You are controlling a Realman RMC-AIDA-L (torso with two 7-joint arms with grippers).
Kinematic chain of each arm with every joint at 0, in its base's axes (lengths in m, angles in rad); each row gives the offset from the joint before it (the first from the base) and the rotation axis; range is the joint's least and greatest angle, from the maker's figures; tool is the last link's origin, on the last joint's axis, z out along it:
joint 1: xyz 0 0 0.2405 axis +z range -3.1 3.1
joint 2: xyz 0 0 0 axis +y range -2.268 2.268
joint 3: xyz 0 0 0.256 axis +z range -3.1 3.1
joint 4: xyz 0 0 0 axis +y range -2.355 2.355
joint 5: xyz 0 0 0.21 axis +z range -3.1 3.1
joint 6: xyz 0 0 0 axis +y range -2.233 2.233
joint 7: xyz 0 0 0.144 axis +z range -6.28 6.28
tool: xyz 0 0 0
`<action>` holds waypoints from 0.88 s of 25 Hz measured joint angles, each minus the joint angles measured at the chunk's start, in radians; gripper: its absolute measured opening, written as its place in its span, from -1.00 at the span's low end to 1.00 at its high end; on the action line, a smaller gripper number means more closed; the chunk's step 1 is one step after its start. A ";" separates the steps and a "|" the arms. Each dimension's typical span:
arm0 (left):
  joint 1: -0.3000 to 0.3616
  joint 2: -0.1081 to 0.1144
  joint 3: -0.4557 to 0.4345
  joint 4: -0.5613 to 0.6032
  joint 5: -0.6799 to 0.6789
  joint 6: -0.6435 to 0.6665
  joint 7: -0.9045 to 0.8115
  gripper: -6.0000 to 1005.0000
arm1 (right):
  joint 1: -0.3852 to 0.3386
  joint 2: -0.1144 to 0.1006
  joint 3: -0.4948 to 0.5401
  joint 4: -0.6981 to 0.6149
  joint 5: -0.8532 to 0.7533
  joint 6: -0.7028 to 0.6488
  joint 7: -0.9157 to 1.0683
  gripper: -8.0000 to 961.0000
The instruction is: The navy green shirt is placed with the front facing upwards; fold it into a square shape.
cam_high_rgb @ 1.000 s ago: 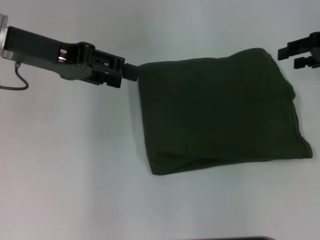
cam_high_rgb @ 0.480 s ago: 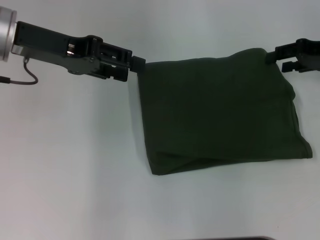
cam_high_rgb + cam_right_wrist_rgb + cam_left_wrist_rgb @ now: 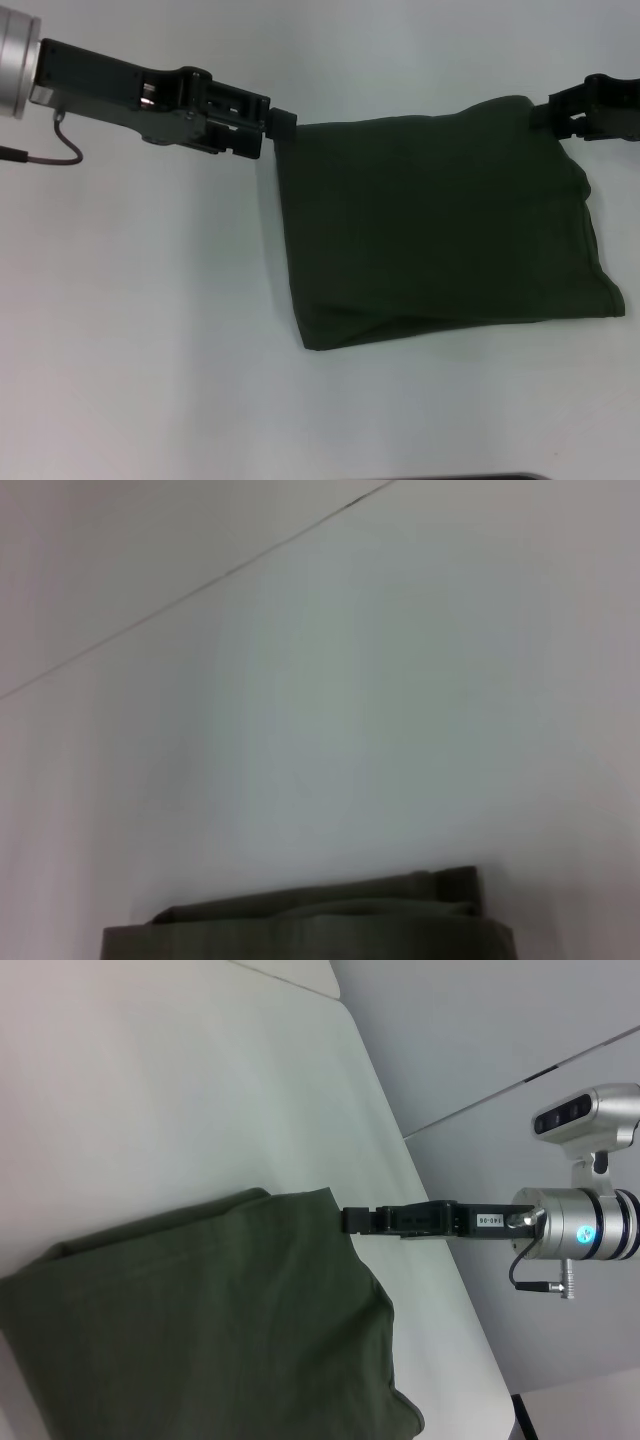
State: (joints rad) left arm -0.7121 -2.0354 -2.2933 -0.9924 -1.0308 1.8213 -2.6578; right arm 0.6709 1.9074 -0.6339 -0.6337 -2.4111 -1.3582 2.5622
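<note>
The navy green shirt (image 3: 440, 225) lies folded into a rough rectangle on the white table (image 3: 150, 330), plain green side up, with no lettering showing. My left gripper (image 3: 284, 126) is at its far left corner, part open at the cloth there. At the far right corner, my right gripper (image 3: 545, 112) is closing on the cloth. The left wrist view shows the shirt (image 3: 200, 1320) with the right gripper (image 3: 352, 1220) at its corner. Only the shirt's folded edge (image 3: 310, 920) appears in the right wrist view.
The table's right edge runs beneath the right arm. A grey cable (image 3: 50, 150) hangs under the left arm. White tabletop extends to the left of and in front of the shirt.
My right gripper has moved in from the right and is closing on the far right corner. My left gripper has slid slightly right and farther onto the far left corner. The shirt has hardly shifted.
</note>
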 joint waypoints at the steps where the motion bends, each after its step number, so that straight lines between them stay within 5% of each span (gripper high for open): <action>1: -0.001 0.000 0.000 0.000 0.000 -0.003 0.000 0.32 | 0.000 -0.001 0.000 0.000 -0.001 0.000 0.001 0.14; 7: -0.005 -0.004 0.002 0.001 0.000 -0.011 0.003 0.32 | -0.003 -0.005 0.002 0.000 -0.002 0.005 0.002 -0.10; 15: -0.006 -0.006 0.000 0.003 0.000 -0.011 0.007 0.32 | -0.005 0.001 0.010 -0.011 0.004 0.018 -0.004 -0.79; 22: -0.006 -0.006 0.000 0.015 0.000 -0.010 0.011 0.32 | -0.001 -0.007 0.005 -0.007 -0.001 0.007 0.001 -0.83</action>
State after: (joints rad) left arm -0.7179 -2.0415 -2.2933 -0.9779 -1.0308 1.8112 -2.6470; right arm 0.6696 1.8999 -0.6289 -0.6410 -2.4122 -1.3512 2.5633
